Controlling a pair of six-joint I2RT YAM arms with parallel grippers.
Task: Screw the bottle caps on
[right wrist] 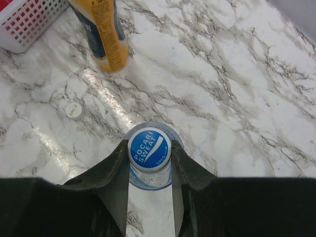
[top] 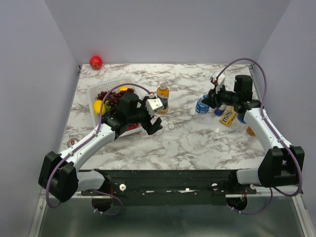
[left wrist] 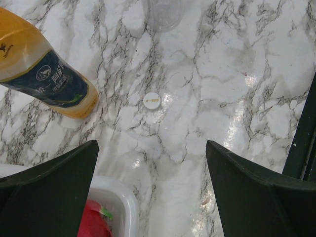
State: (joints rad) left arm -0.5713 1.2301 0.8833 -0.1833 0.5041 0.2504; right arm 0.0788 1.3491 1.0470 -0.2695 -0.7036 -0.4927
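A clear bottle with a blue label (top: 201,106) stands right of centre. My right gripper (top: 207,100) is shut on its blue cap (right wrist: 149,148), with a finger on each side; the bottle (right wrist: 150,178) shows beneath the cap. A tall orange-drink bottle with a dark label (top: 163,93) stands at the centre; it also shows in the left wrist view (left wrist: 44,74) and the right wrist view (right wrist: 101,29). A white cap (left wrist: 152,100) lies flat on the marble (top: 171,126). My left gripper (left wrist: 150,187) is open and empty, above the table just short of that cap (top: 157,123).
A white basket (top: 94,92) of fruit stands at the left; its corner (left wrist: 118,195) lies under my left finger. A red ball (top: 96,62) sits at the back left. A yellow candy pack (top: 228,117) and small blue and orange items lie under the right arm.
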